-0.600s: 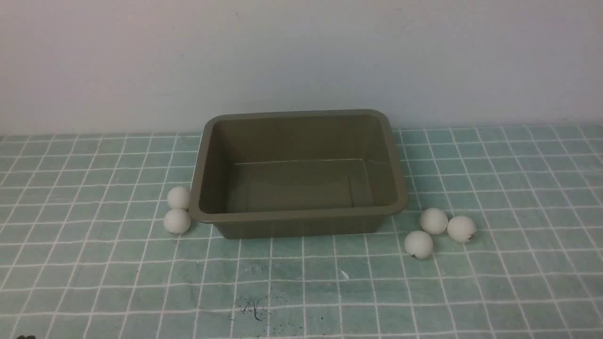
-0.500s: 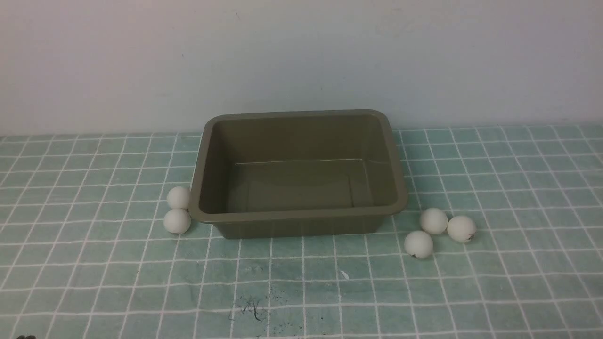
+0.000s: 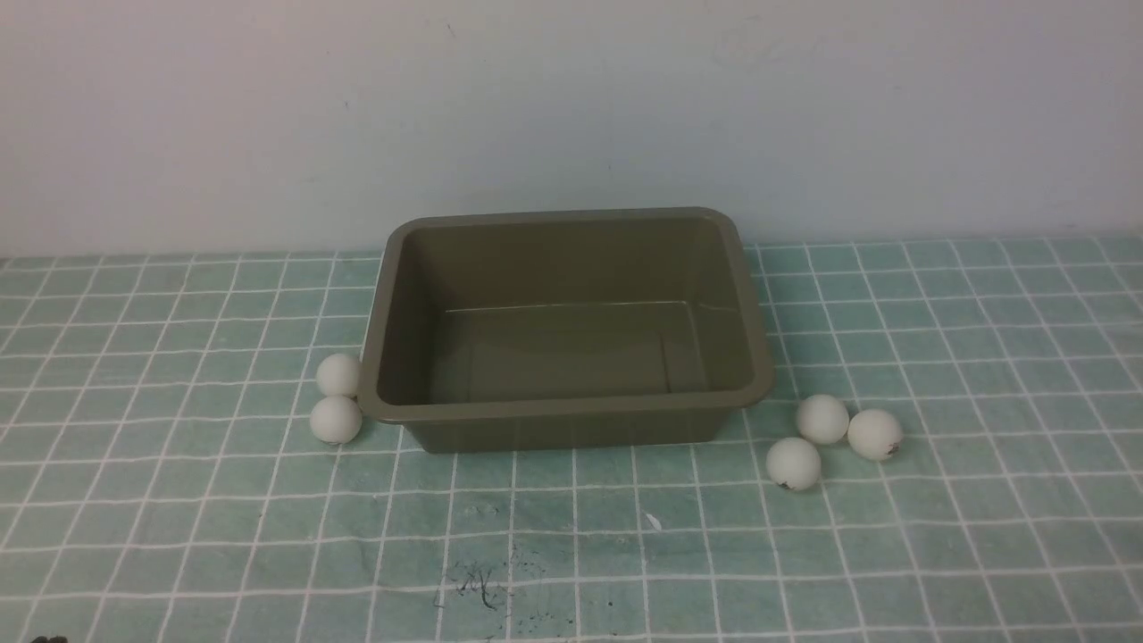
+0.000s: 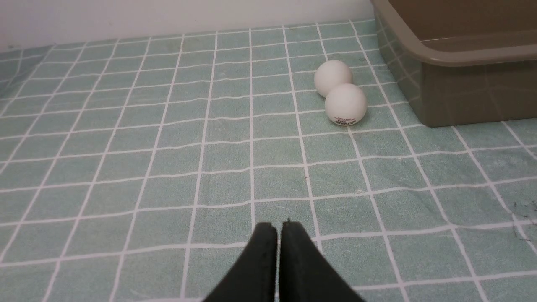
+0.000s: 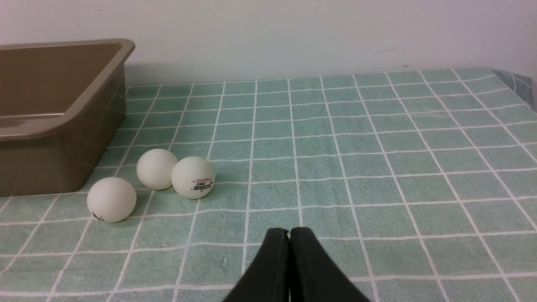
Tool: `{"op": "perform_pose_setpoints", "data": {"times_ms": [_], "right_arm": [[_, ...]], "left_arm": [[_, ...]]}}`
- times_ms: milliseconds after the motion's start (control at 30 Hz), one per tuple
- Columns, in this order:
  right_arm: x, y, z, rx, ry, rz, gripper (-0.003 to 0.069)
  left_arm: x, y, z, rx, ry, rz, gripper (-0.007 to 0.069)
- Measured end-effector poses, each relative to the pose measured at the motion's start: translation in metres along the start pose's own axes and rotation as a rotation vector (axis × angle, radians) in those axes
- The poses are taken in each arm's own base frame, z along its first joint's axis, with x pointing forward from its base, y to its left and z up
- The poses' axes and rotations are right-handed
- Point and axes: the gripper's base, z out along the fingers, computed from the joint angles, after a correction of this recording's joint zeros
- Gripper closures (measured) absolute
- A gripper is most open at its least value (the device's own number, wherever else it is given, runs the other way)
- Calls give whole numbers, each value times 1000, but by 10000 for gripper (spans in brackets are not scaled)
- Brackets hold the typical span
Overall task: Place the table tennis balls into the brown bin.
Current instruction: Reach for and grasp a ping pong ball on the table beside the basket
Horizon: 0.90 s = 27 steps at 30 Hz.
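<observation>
The olive-brown bin (image 3: 393, 268) stands empty at the middle of the table. Two white table tennis balls (image 3: 338, 375) (image 3: 336, 420) lie touching at its left front corner, also the far ball (image 4: 332, 77) and the near ball (image 4: 345, 104) in the left wrist view. Three more balls (image 3: 821, 419) (image 3: 875, 434) (image 3: 793, 463) lie at its right front corner, seen as a back ball (image 5: 157, 169), a printed ball (image 5: 193, 177) and a near ball (image 5: 111, 199). My left gripper (image 4: 278, 226) is shut and empty, well short of its pair. My right gripper (image 5: 289, 232) is shut and empty, short of the three.
A green cloth with a white grid (image 3: 571, 536) covers the table, with dark scuff marks (image 3: 473, 585) near the front. A pale wall (image 3: 571, 107) rises right behind the bin. The cloth's far right corner (image 5: 514, 82) shows in the right wrist view.
</observation>
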Motion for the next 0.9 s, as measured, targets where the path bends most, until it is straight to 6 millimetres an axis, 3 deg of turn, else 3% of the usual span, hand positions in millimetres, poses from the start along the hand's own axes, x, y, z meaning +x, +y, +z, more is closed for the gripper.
{"op": "perform_pose_setpoints", "data": {"times_ms": [333, 533, 800, 900], "right_arm": [[0, 0, 0, 0, 0, 0, 673], [0, 0, 0, 0, 0, 0, 673], [0, 0, 0, 0, 0, 0, 673], [-1, 0, 0, -1, -8, 0, 673]], "left_arm": [[-1, 0, 0, 4, -18, -18, 629], [-16, -3, -1, 56, -181, -285, 629], [-54, 16, -19, 19, -658, -627, 629], [-83, 16, -33, 54, -719, -655, 629]]}}
